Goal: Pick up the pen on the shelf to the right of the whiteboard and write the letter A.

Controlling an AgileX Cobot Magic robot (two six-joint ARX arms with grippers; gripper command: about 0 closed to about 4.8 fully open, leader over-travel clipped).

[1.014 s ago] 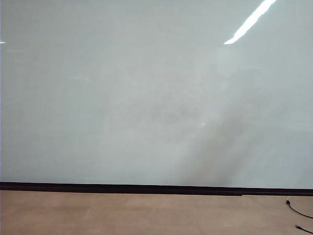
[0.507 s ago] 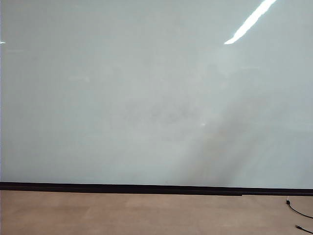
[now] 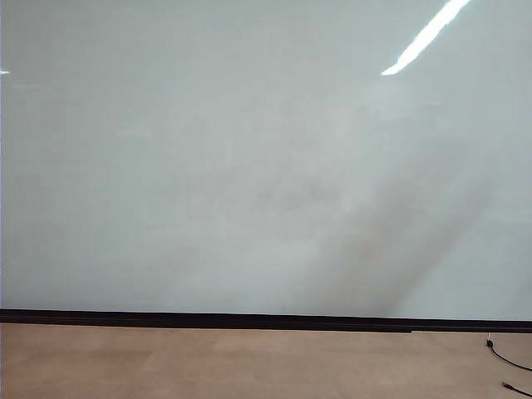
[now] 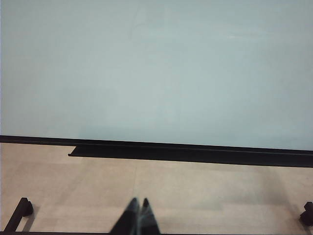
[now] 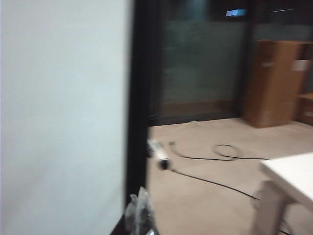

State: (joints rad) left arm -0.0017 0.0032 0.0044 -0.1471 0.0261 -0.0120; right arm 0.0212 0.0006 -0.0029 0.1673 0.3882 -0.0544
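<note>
Whiteboard: whiteboard fills nearly all of the exterior view; glossy pale grey-white, bright streak of reflected light at upper right, soft diagonal shadow across lower right; no marks legible on it.
Lower edge: black strip along the board's bottom, meeting the tan floor.
Cable: thin black cable on the floor at far right of the exterior view.
Left gripper: left gripper low before the board, above the floor; dark pointed fingertips pressed together, clenched on nothing.
Right gripper: right gripper beside the board's black side edge; view blurred; tips appear together, nothing between them.
Pen: pen, light barrel with dark end, just past the board's side edge, apart from the right gripper; print unreadable.
Background: brown cardboard boxes, white table corner, dark glass wall.
</note>
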